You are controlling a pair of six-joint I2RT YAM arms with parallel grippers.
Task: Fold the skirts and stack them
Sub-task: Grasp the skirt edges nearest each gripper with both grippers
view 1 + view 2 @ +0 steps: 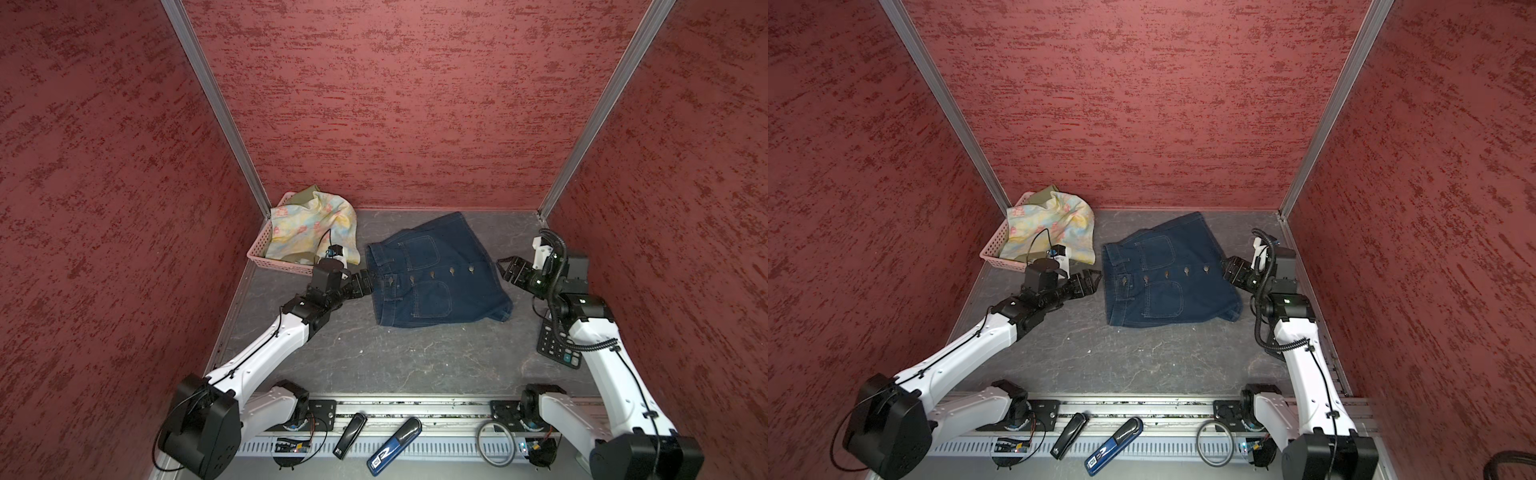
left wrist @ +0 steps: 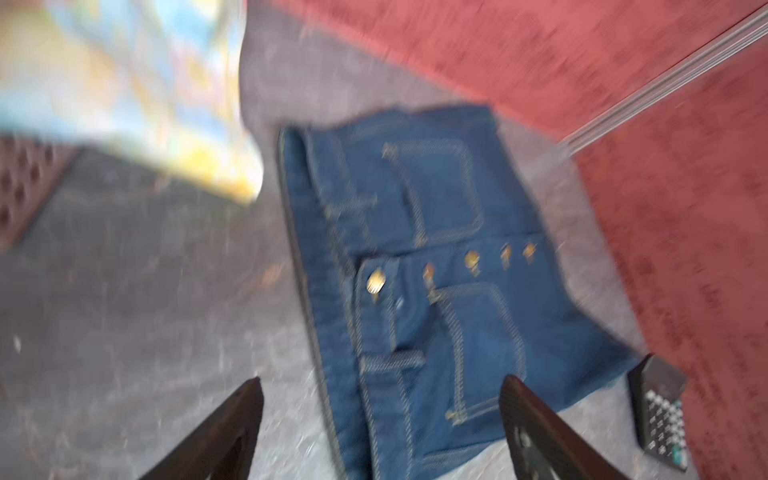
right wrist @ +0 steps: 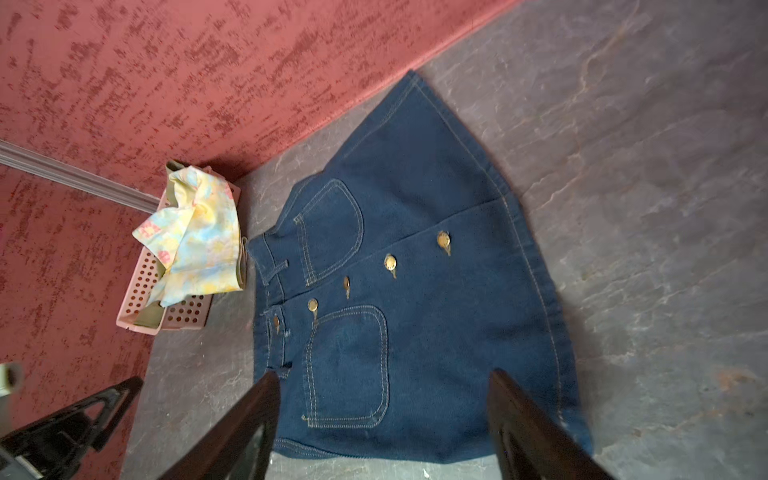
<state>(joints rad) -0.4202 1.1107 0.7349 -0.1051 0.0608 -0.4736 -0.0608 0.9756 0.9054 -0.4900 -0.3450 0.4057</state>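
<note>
Lying flat and buttons-up on the surface [image 1: 415, 357], the denim skirt [image 1: 436, 274] looks ready for its first fold. The left gripper [image 1: 1094, 281] stands wide just beside the waistband and the right gripper [image 1: 505, 272] stands wide by the hem; neither holds cloth. The floral skirt [image 1: 311, 228] and olive skirt [image 1: 305, 195] wait in the pink basket [image 1: 266, 255]. Next, both grippers probably need to pinch one edge and carry it across.

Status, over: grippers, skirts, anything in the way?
Left gripper and right gripper open, empty, flanking dark blue denim skirt, flat, unfolded. Pastel floral skirt and olive green skirt in pink perforated basket. Black calculator near hem, apart.
</note>
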